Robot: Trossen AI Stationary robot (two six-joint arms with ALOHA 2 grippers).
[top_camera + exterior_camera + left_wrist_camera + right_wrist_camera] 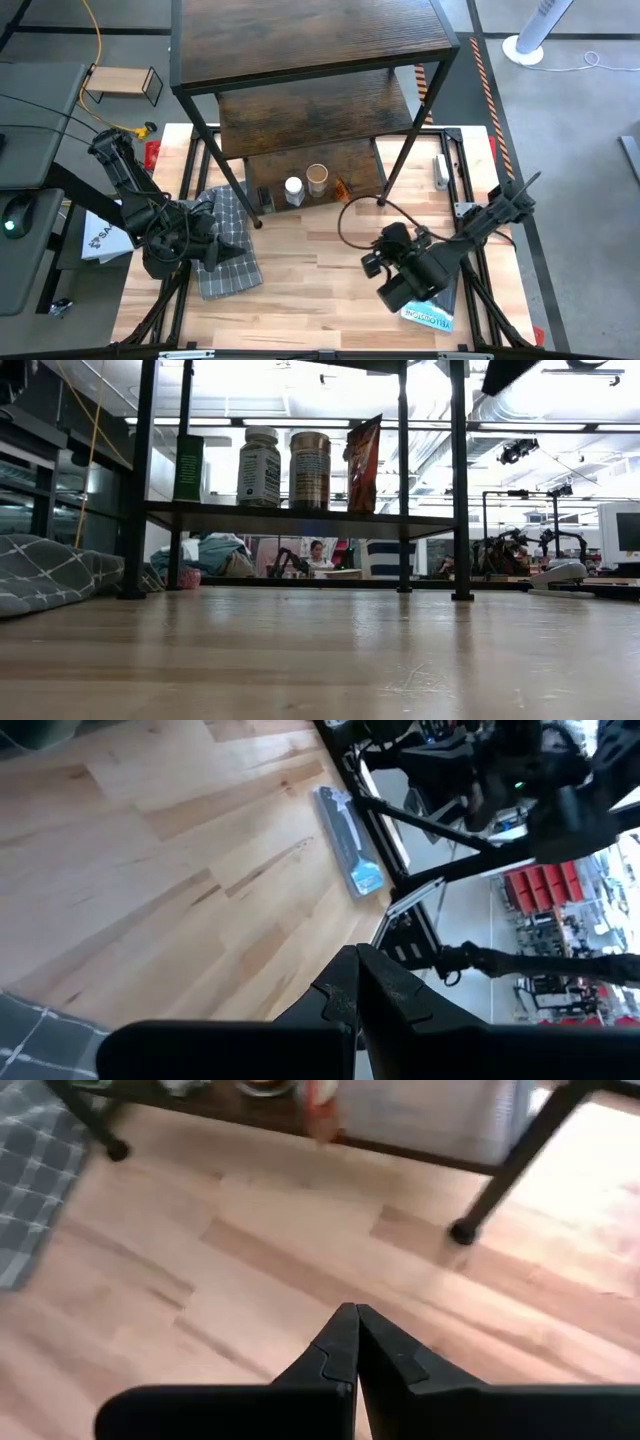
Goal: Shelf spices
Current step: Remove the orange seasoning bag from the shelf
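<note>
Standing over the far half of the table (320, 300), the shelf (310, 40) is the biggest thing here, its dark boards stepping back toward the far edge and its black legs planted on the light wood. Its top tier runs out of the overhead picture, so how far back it reaches cannot be told. Between the legs and the near edge lies a broad bare stretch of tabletop, open from the cloth on the left to the book on the right.

A grey checked cloth (228, 245) lies crumpled beside the front left leg, partly under the left arm. The left gripper (357, 982) hangs above it with its fingers pressed together, holding nothing. The right gripper (356, 1342) hovers over the bare wood near the right side, fingers likewise closed and empty, and it hides part of the blue-and-white book (428, 316) at the near right corner.

On the lowest board the spices stand in a row: a green box (188, 467), a white-capped jar (259, 467), a tan canister (310, 470) and a tilted red packet (363, 463). From above, the whole row shows, but the labels are too small to read.
</note>
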